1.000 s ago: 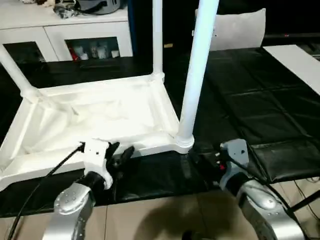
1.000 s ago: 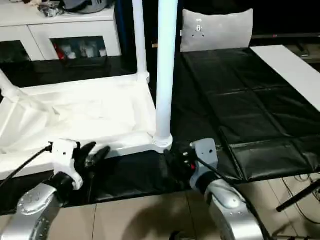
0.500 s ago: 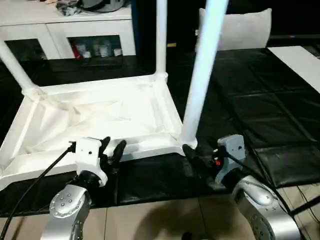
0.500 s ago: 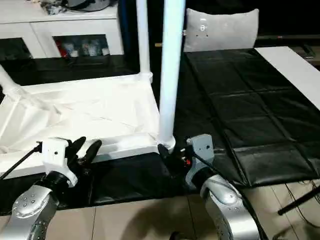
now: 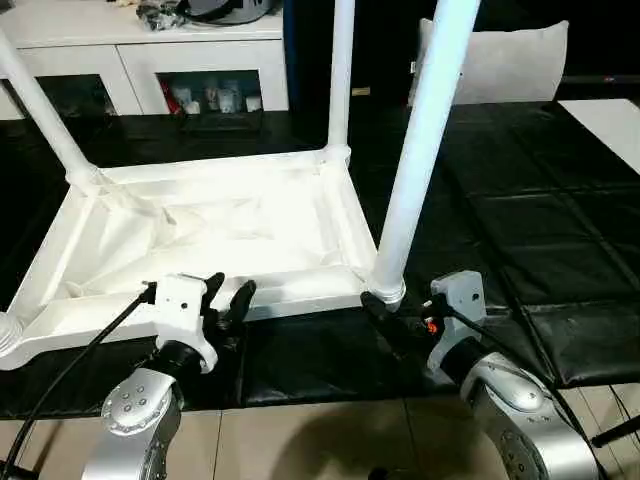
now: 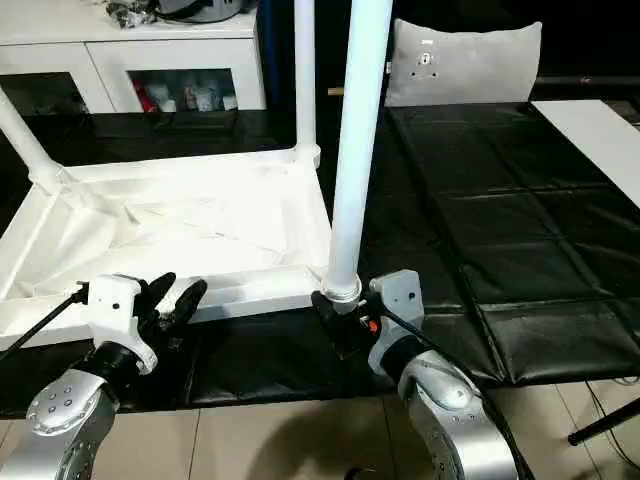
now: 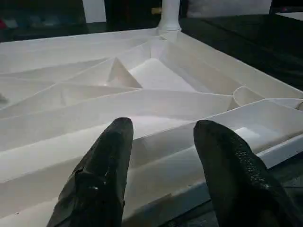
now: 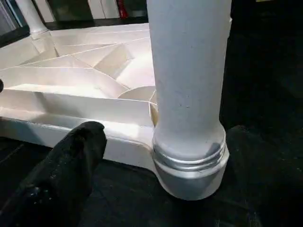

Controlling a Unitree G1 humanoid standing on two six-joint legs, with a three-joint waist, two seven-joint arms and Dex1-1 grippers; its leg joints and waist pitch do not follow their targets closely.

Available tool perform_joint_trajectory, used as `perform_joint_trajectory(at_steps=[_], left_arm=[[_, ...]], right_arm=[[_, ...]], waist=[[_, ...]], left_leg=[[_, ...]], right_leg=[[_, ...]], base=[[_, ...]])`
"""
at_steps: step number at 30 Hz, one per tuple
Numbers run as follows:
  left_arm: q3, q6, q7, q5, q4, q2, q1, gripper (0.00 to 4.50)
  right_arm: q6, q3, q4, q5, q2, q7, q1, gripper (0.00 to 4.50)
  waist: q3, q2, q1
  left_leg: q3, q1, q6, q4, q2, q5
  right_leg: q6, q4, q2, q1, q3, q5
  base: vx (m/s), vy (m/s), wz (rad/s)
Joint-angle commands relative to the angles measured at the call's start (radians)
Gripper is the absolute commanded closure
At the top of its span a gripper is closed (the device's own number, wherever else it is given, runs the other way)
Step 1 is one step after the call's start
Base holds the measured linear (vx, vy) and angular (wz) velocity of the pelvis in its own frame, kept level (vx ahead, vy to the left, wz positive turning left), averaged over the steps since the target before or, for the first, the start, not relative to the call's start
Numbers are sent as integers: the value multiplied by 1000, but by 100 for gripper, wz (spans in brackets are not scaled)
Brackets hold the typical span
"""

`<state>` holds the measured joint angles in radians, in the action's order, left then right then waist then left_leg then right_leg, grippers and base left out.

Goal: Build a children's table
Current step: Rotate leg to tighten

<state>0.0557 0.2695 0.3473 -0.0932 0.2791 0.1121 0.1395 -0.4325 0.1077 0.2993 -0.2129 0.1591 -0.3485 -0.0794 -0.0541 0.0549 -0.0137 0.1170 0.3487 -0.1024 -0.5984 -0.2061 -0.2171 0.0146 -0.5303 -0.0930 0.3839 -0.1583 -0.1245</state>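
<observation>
We see the children's table (image 5: 210, 235) upside down on the black work surface (image 5: 520, 200), near its front edge — left gripper (image 5: 229, 300) half-spread, right gripper (image 6: 335, 318) wide apart, both holding nothing.

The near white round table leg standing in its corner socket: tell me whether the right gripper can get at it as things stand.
Probably yes. The right gripper, open, sits at the base of the near white round table leg, with only black-covered work surface around and nothing between them.
</observation>
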Motion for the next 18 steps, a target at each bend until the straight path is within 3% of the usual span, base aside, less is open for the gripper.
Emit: perform_joint_trajectory(at_steps=[1, 10, 18], left_arm=[[-8, -5, 0, -7, -10, 10, -9, 180], [-8, -5, 0, -7, -10, 10, -9, 180], [-8, -5, 0, -7, -10, 10, -9, 180]], right_arm=[[-10, -1, -11, -9, 0, -1, 6, 0], [-10, -1, -11, -9, 0, -1, 6, 0], [-10, -1, -11, -9, 0, -1, 6, 0]], waist=[[43, -4, 0], [43, -6, -6], [47, -6, -4]], left_leg=[[6, 11, 42, 86, -9, -387], [6, 14, 46, 81, -3, -390], [5, 17, 51, 84, -7, -365]], right_leg=[[1, 85, -49, -40, 39, -589], [-24, 92, -48, -38, 32, -625], [-4, 84, -48, -40, 39, -576]], base=[[0, 0, 0], [0, 0, 0], [0, 0, 0]])
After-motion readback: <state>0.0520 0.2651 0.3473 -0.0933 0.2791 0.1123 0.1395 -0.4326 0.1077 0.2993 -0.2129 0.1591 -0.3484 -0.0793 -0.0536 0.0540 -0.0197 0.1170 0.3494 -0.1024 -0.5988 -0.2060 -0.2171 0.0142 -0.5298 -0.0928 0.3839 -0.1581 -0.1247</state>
